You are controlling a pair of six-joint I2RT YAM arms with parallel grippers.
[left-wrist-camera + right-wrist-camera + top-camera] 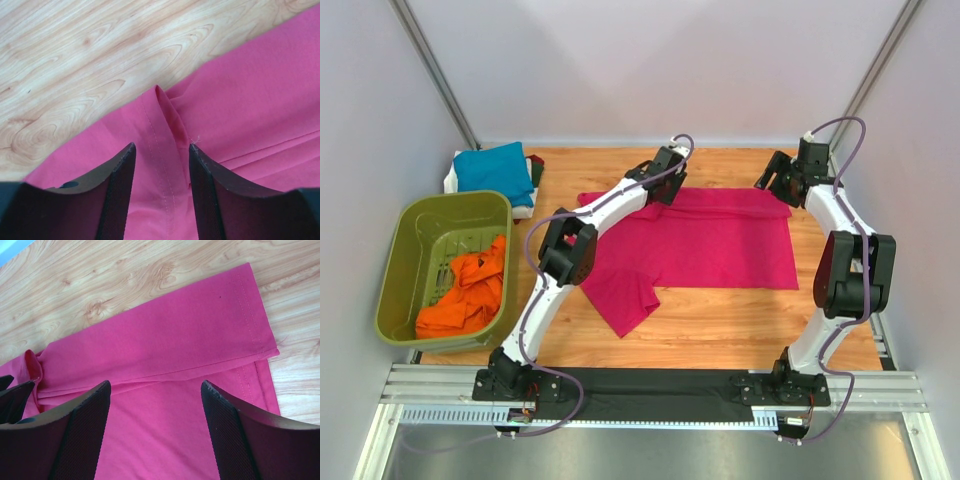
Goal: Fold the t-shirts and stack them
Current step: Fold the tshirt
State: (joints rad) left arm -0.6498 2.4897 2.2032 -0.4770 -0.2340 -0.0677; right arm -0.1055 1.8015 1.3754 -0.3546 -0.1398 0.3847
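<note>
A magenta-pink t-shirt lies spread on the wooden table, one sleeve pointing toward the near left. Its far edge is doubled over into a band. My left gripper hovers near the middle of the shirt's far edge, open, with a raised stitched hem ridge running between its fingers. At the far right corner my right gripper stands wide open well above the cloth, holding nothing. Orange t-shirts lie crumpled in the basket. A folded teal-blue t-shirt tops a small pile at the back left.
The olive-green basket stands at the table's left edge. White and dark cloth shows under the teal shirt. Grey walls close in on both sides and behind. Bare wood lies near the shirt's front edge.
</note>
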